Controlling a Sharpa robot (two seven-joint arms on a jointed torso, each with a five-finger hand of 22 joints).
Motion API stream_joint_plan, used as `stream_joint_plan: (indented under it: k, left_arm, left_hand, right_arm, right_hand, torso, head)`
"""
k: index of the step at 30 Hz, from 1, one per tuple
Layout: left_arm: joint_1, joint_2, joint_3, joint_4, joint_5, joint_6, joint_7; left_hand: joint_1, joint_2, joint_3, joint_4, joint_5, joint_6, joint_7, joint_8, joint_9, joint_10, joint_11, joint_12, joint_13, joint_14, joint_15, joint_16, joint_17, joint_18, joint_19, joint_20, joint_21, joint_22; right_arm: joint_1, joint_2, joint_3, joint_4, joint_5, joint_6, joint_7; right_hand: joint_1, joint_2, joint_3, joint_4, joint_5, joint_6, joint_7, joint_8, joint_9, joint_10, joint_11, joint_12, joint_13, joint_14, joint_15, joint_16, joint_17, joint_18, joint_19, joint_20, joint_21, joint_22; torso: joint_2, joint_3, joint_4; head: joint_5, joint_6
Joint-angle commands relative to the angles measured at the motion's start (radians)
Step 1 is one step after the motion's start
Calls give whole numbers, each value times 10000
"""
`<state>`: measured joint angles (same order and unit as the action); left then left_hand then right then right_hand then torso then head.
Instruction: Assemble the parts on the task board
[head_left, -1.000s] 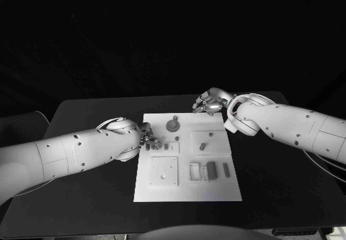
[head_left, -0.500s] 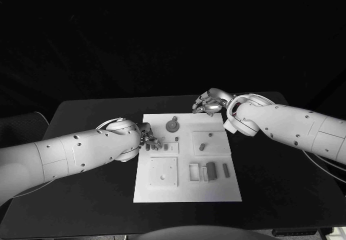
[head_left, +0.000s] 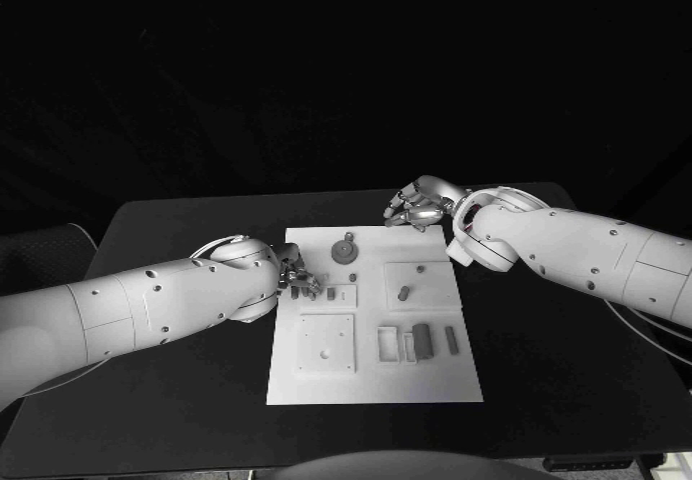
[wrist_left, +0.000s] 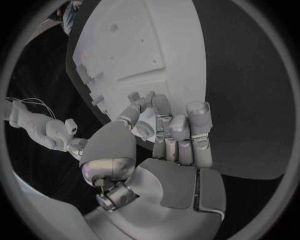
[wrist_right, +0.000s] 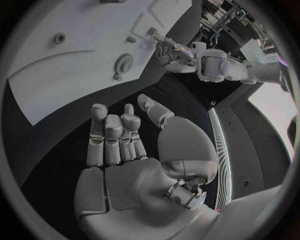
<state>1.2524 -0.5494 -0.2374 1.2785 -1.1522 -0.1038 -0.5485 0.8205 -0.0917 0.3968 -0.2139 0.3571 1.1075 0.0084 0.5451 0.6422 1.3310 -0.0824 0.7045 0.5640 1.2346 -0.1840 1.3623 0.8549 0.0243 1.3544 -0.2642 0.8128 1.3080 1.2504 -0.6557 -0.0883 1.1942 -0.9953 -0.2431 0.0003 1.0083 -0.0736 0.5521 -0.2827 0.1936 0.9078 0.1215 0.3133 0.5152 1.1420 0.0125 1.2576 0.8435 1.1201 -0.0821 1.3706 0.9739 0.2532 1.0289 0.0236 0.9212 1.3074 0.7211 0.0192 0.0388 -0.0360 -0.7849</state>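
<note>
Lying flat in the middle of the black bench (head_left: 173, 230), the white flat task board (head_left: 375, 385) carries small grey parts (head_left: 423, 338) in its cut-out spots. The silver left hand (head_left: 296, 281) sits over the board's left edge, fingers bent close, and I cannot tell if it holds a part. The silver right hand (head_left: 417, 208) hangs just past the board's far right corner, fingers curled in, holding nothing.

head view: high, looking down the table
wrist views: close behind each palm
shared: task board (head_left: 378, 312)
</note>
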Motion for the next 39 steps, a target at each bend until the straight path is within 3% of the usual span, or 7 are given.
stream_joint_plan:
  k: [1,18,19,24,39]
  left_arm:
    - [-1,15,6,20,54,-23,132]
    - [-1,7,6,20,174,107,190]
    - [-1,4,6,15,178,104,191]
    - [-1,-1,6,17,193,73,185]
    - [-1,-101,9,16,375,-99,325]
  left_hand:
    - [-84,27,-4,39,-49,2,77,54,-6,-19,-54,42,-12,-13,-77,27,-11,620,-25,-62,-39,137]
    - [-250,-176,-123,77,-258,-21,80,56,-25,-39,-53,46,-29,-33,-76,17,-12,629,-48,-63,-61,140]
    - [-263,-188,-136,76,-836,-28,75,61,-28,-44,-59,48,-35,-38,-82,19,-9,642,-58,-72,-75,137]
    - [-416,-338,-143,231,-1648,-31,65,68,-59,-52,-69,56,-64,-51,-94,9,-10,665,-77,-75,-118,135]
    - [-343,-284,-54,253,-1606,-113,94,32,-89,-127,-44,23,-92,-94,-80,-33,-27,678,-103,-76,-147,134]
  right_arm:
    - [-4,-1,4,10,-29,123,96]
    - [-5,2,4,4,-29,131,98]
    - [-5,1,4,4,-29,131,98]
    - [-6,1,4,7,-29,133,99]
    - [-8,-5,4,-13,-29,118,101]
  right_hand:
    - [-111,7,36,36,52,19,78,-47,17,-54,37,1,3,1,-52,20,-15,86,50,-5,-64,101]
    - [-118,9,35,39,51,20,77,-50,22,-55,37,2,2,2,-51,20,-15,86,50,-5,-64,101]
    - [-118,9,35,39,51,20,77,-50,22,-55,37,2,2,2,-51,20,-15,86,51,-5,-64,101]
    - [-119,9,35,39,51,20,77,-51,23,-54,37,3,2,2,-51,21,-15,86,51,-5,-64,101]
    - [-121,10,36,39,51,20,77,-54,27,-55,36,4,2,2,-52,21,-16,86,51,-5,-64,101]
  torso:
    - [-1,0,5]
    - [-2,1,2]
    - [-2,1,3]
    - [-3,8,2]
    - [-2,3,-4]
  head:
    - [-2,-10]
    - [0,-20]
    - [-2,-23]
    - [-3,-18]
    - [-14,15]
